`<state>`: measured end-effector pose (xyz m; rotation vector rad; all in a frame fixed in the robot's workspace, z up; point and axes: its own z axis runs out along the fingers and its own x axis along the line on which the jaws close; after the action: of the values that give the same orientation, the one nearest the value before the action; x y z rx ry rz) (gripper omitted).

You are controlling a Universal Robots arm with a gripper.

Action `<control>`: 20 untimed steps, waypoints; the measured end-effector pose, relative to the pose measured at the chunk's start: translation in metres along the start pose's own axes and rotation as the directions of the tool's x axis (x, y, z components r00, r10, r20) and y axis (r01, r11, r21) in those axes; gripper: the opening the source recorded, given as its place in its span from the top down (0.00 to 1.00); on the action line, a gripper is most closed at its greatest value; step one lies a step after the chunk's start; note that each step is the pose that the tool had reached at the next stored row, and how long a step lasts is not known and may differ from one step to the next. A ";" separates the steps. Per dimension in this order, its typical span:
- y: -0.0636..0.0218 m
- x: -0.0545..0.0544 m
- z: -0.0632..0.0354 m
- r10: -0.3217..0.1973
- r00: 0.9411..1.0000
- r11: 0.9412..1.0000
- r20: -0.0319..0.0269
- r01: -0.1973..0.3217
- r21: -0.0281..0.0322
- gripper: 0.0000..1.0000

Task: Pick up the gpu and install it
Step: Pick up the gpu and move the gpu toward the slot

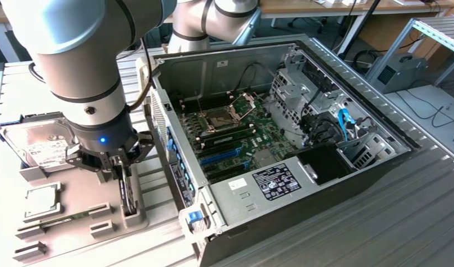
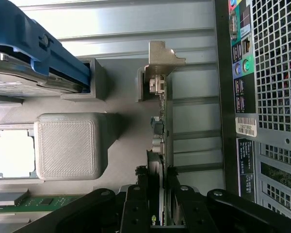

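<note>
The gpu point(image 1: 127, 196) is a thin black card standing on edge in a slot of the grey holder tray point(image 1: 78, 186), beside the open computer case point(image 1: 286, 139). My gripper point(image 1: 121, 167) is lowered straight over it from above. In the wrist view the gpu point(image 2: 161, 121) runs away from me, ending in its pale metal bracket point(image 2: 162, 58). My gripper point(image 2: 156, 194) straddles the near end of the card, with the black fingers point(image 2: 136, 196) pressed against both faces. The card still sits in its slot.
A silver hard drive point(image 1: 38, 144) in a blue frame point(image 2: 39, 53), a processor point(image 1: 41, 199) and a green memory stick point(image 1: 60, 218) lie on the same tray. The case's rear panel point(image 2: 266, 97) stands close beside the gpu. The motherboard point(image 1: 234, 133) lies exposed inside the case.
</note>
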<state>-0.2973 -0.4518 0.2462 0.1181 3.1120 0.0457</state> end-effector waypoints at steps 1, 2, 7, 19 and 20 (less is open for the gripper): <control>0.0000 0.000 -0.0003 0.000 1.000 1.000 0.000 0.000 0.002 0.74; 0.0000 0.000 -0.0011 0.000 1.000 1.000 0.000 0.000 0.004 0.74; 0.0003 0.000 -0.0083 0.000 1.000 1.000 0.001 0.000 0.007 0.74; 0.0010 -0.001 -0.0318 0.000 1.000 1.000 0.001 0.000 0.009 0.74; 0.0011 -0.001 -0.0340 0.000 1.000 1.000 0.001 0.000 0.009 0.74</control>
<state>-0.2973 -0.4517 0.2803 0.1178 3.1118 0.0316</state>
